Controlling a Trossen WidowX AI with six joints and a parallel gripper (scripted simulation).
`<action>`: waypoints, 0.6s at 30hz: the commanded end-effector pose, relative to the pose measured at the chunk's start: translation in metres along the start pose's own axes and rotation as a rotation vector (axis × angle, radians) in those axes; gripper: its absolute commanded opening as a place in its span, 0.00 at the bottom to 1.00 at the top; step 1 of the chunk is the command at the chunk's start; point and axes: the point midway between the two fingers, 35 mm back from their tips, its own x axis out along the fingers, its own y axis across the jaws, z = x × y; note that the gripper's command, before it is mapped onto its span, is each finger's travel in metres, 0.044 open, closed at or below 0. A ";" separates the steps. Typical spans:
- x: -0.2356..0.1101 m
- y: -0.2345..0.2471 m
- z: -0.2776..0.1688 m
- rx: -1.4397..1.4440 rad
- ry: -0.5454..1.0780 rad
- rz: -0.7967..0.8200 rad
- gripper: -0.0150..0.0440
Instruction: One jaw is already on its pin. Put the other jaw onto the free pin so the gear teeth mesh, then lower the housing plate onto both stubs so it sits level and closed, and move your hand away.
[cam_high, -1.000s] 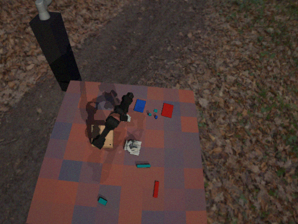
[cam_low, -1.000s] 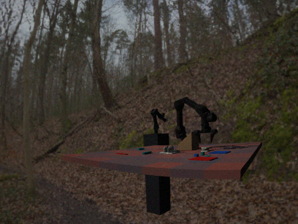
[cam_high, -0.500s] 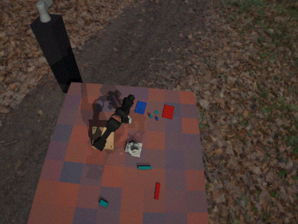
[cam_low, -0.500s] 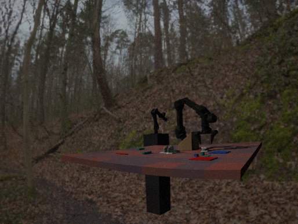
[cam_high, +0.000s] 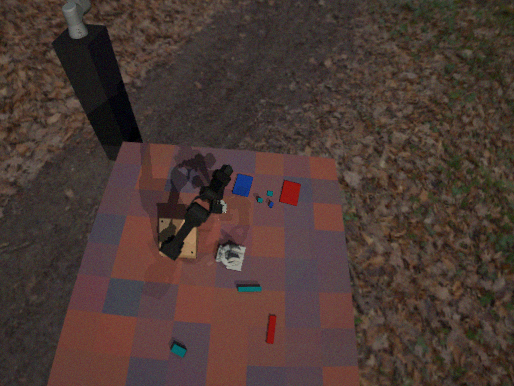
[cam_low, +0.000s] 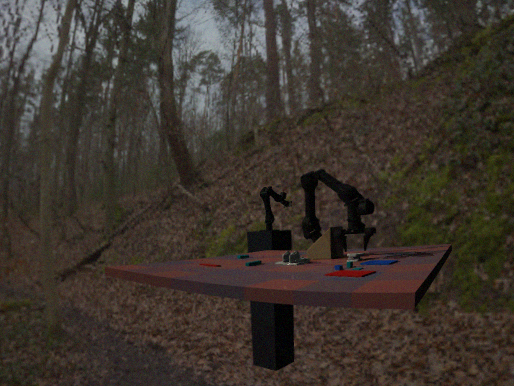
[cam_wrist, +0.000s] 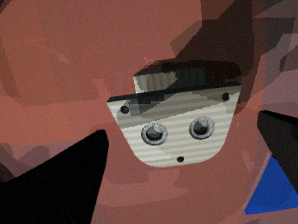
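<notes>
Fingers spread wide and empty around the pale plate (cam_wrist: 175, 127); closing off-center could knock it askew.

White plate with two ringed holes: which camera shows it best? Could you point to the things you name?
Wrist. The white plate with two ringed holes (cam_high: 223, 206) (cam_low: 354, 256) (cam_wrist: 180, 142) appears large, both rings distinct, between the black gripper's (cam_wrist: 182, 125) open fingers. Top shows only a small pale patch beside the arm; exterior shows a thin, low, edge-on shape, no holes readable.
</notes>
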 end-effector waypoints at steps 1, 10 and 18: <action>0.007 0.002 0.001 -0.008 0.001 0.009 1.00; 0.021 0.002 0.000 -0.008 0.001 0.010 1.00; 0.030 0.003 0.001 -0.008 0.001 0.010 1.00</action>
